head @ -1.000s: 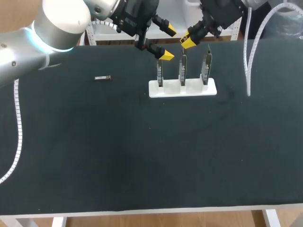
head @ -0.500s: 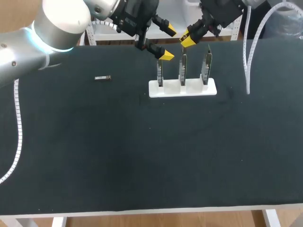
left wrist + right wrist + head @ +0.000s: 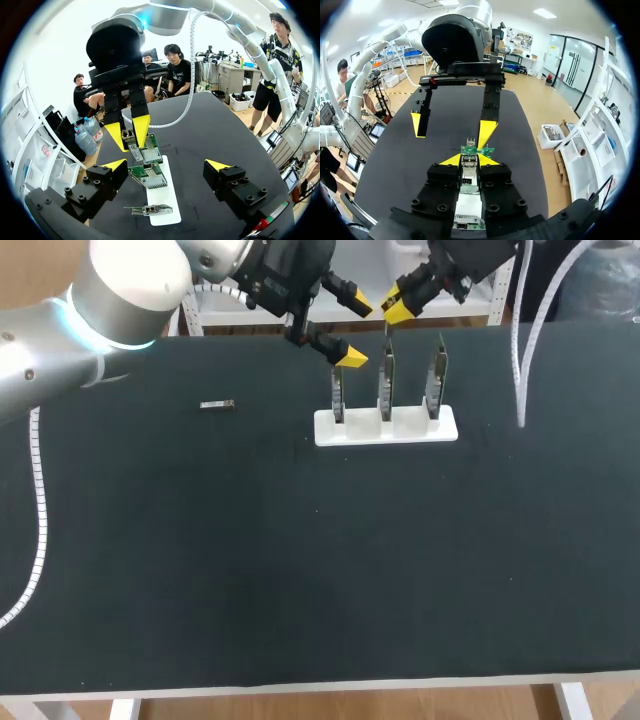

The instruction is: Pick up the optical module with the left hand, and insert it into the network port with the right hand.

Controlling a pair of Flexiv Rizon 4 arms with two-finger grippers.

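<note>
lying flat on the mat, well left of the white holder (image 3: 350, 432): optical module (image 3: 217, 405), untouched; left gripper (image 3: 356, 333), tips wide apart, empty, above the holder's left board (image 3: 338, 395); right gripper (image 3: 398, 308), over the middle board (image 3: 386, 380), grip state cannot be told; insertion judged outstanding.

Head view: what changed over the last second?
The right pincer drew away from the top of the middle upright green circuit board, toward the far edge of the black table. The open left pincer, the white holder block and the small grey module stayed put.
</note>
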